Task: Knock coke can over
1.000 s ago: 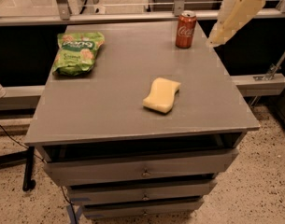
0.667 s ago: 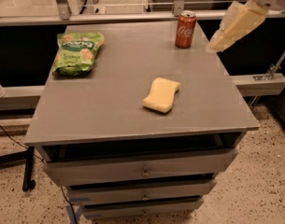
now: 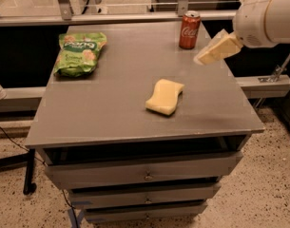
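Note:
The red coke can stands upright near the far right corner of the grey table top. My gripper hangs on the white arm that comes in from the upper right. Its pale fingers point down and left, a little to the right of the can and nearer to me. It does not touch the can.
A green snack bag lies at the far left of the table. A yellow sponge lies near the middle. The table has drawers below its front edge. A rail runs behind the table.
The arm has swung down and to the left, bringing the gripper lower and closer to the can. The can, the bag and the sponge have not moved.

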`<state>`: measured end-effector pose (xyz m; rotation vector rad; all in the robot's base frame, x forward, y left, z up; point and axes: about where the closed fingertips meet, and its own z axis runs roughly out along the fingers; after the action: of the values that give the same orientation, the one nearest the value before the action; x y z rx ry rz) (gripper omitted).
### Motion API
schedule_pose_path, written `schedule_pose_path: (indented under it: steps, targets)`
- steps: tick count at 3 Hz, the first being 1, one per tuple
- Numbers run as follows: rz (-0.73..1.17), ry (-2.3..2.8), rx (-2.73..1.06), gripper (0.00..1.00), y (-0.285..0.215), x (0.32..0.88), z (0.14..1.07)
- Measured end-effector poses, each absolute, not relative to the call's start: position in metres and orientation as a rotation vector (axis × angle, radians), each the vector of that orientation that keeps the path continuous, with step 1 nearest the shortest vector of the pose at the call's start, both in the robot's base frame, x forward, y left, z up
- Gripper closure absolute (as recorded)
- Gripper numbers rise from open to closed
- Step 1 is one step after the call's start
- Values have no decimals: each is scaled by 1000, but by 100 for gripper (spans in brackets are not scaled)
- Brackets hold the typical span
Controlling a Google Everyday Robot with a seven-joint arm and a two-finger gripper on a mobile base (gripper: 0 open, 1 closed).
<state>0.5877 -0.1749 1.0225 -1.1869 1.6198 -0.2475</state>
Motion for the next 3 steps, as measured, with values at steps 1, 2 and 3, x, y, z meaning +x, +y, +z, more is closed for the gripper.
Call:
schedule_pose_path:
  steps: [1, 2, 3]
  targets:
    - [-195, 1694, -1004, 0, -186, 631, 994]
    - [-114, 1758, -829, 0, -191, 671, 965]
    - [-45, 1776, -694, 0, -190, 704, 945]
